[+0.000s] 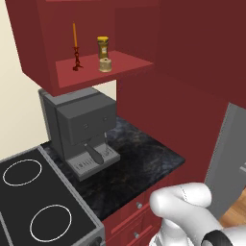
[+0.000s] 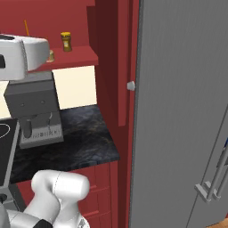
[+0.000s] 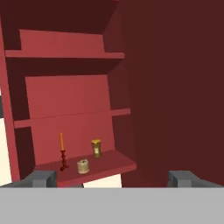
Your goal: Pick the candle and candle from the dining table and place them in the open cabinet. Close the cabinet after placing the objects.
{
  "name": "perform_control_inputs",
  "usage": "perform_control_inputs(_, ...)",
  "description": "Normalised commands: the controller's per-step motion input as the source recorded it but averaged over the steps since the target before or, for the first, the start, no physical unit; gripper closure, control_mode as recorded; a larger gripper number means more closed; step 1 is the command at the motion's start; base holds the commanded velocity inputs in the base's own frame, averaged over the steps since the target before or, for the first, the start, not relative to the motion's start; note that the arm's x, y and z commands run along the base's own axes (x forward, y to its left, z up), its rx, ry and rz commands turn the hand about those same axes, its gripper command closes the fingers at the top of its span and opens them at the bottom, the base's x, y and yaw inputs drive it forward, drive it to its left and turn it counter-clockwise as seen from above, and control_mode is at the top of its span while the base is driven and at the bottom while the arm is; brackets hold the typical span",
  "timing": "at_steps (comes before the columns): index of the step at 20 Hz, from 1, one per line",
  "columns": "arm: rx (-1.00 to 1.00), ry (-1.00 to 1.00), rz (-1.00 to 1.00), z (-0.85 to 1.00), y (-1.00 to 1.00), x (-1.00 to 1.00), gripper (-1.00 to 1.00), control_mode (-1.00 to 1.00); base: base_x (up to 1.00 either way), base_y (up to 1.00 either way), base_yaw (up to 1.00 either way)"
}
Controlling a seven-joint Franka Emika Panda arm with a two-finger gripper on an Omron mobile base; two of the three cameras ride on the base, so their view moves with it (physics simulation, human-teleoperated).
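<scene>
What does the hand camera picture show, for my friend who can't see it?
An open dark red cabinet holds three things on its bottom shelf: a thin orange candle on a dark red stand, a squat tan jar candle, and a yellow jar. The open gripper points at them, holding nothing.

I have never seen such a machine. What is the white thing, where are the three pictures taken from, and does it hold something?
The white thing is a robot arm on a driving base. Two pictures come from cameras behind it, left and right; the third looks along its gripper, which is open and holds nothing. On the lowest shelf of the open red cabinet stand an orange taper candle, a squat tan jar candle and a yellow jar. Below, a grey coffee machine sits on the black counter.
</scene>
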Motion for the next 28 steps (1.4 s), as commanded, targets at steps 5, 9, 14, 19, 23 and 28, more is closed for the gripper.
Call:
perform_control_inputs(5, 0.0, 0.11, 0.0, -0.38, -0.87, 0.0, -1.0, -1.0, 0.0, 0.0, 0.0)
perform_control_inputs(9, -0.04, 0.08, 0.0, -0.41, -0.45, 0.04, -1.0, -1.0, 0.0, 0.0, 0.0)
perform_control_inputs(14, 0.0, 0.0, 0.0, -0.09, -0.08, 0.0, -1.0, -1.0, 0.0, 0.0, 0.0)
perform_control_inputs(19, -0.02, 0.0, 0.0, -0.65, -0.23, -0.23, -1.0, -1.0, 0.0, 0.0, 0.0)
perform_control_inputs(23, 0.0, -0.04, 0.0, -0.81, -0.19, -0.3, -1.0, -1.0, 0.0, 0.0, 0.0)
perform_control_inputs(28, 0.07, -0.03, 0.0, -0.21, -0.1, -0.09, -1.0, -1.0, 0.0, 0.0, 0.0)
